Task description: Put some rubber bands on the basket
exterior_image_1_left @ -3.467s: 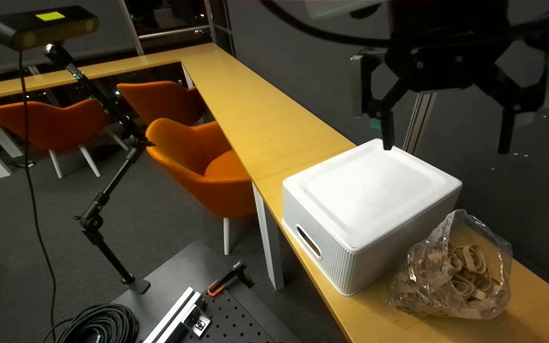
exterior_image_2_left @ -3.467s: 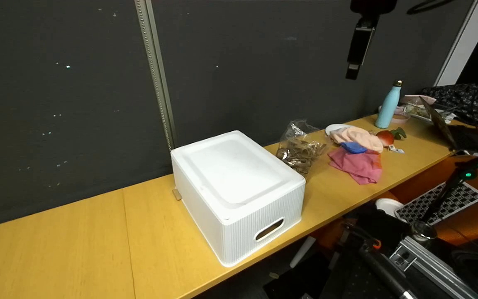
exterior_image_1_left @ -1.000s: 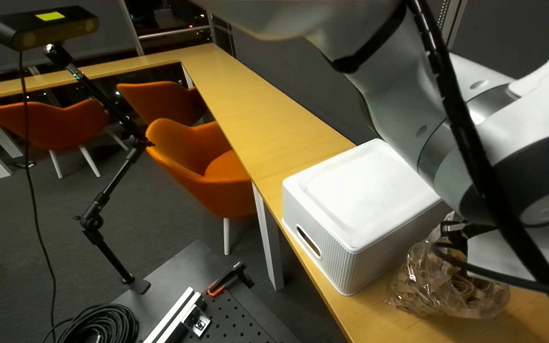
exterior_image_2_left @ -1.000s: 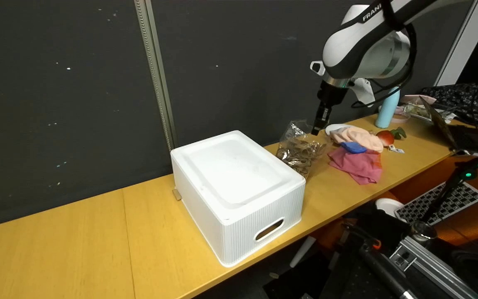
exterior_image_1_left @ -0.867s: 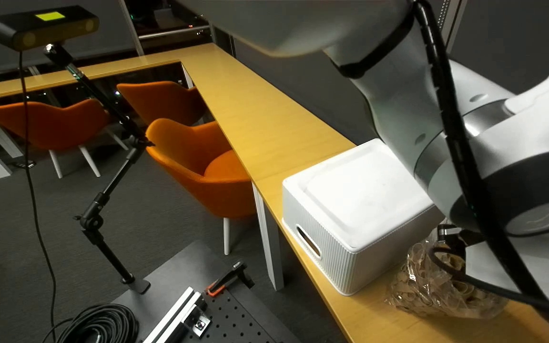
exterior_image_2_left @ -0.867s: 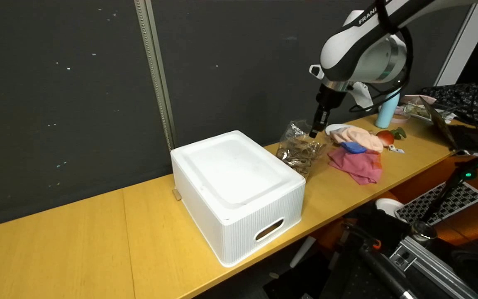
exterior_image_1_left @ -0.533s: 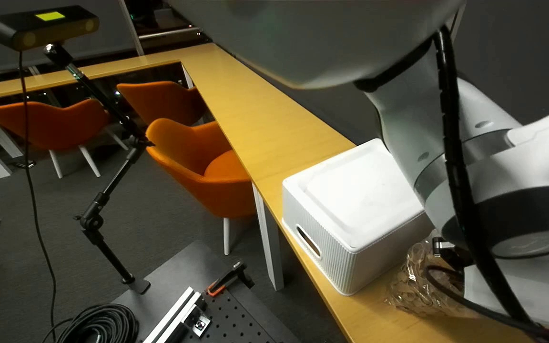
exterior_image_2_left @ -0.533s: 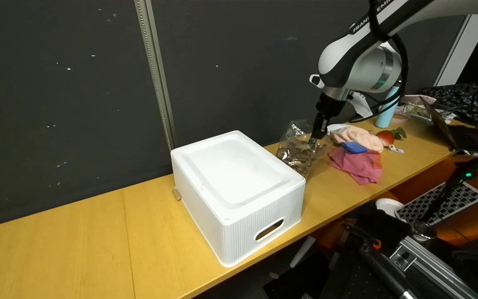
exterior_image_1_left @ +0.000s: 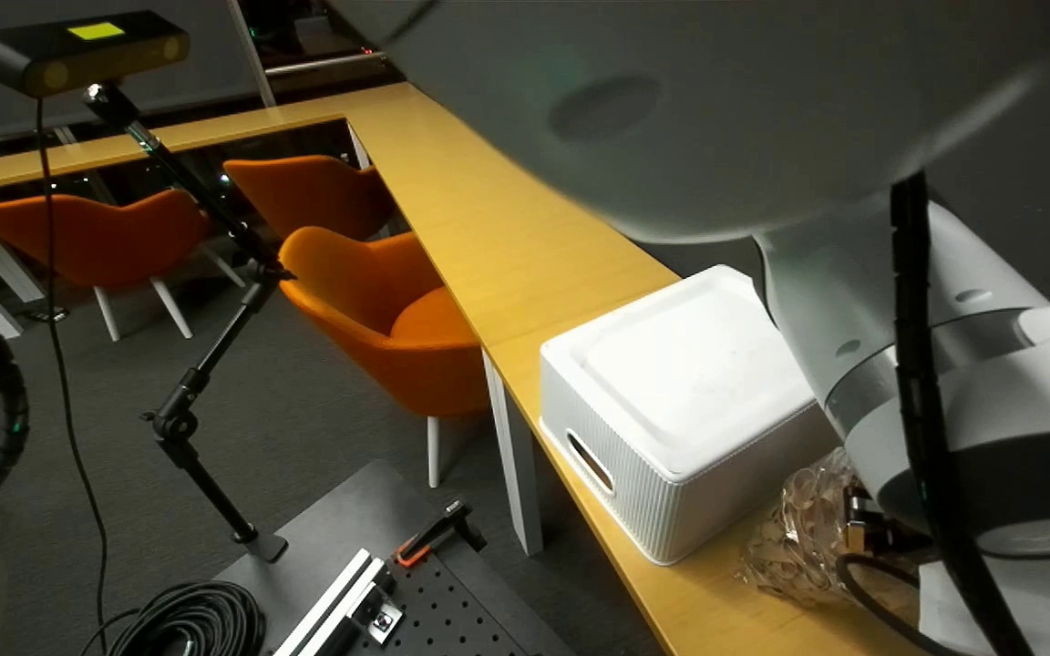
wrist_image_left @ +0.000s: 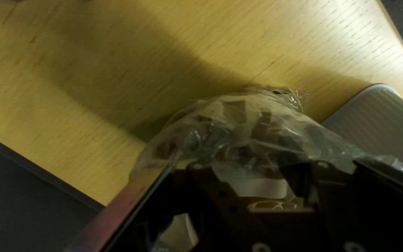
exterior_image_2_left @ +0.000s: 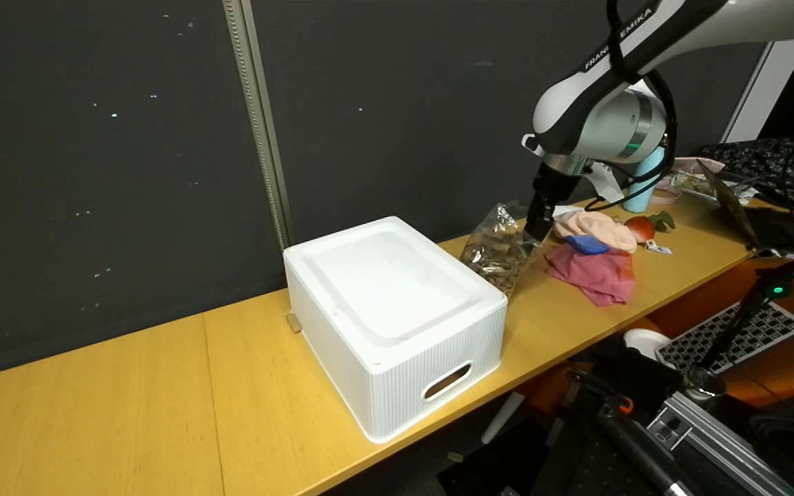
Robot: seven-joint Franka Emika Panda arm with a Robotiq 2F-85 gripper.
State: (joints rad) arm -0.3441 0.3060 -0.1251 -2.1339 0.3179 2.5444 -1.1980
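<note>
Rubber bands, right of centre in an exterior view: presumably light, springy; best pinched mid-clump. The end effector is not clamped.

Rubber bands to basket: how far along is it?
Done, it seems: the approach, with the gripper at the clear plastic bag containing the rubber bands.
In hand: likely the pick, though no bands are gripped.
Left: carrying some over; none show on top of the white basket.
</note>
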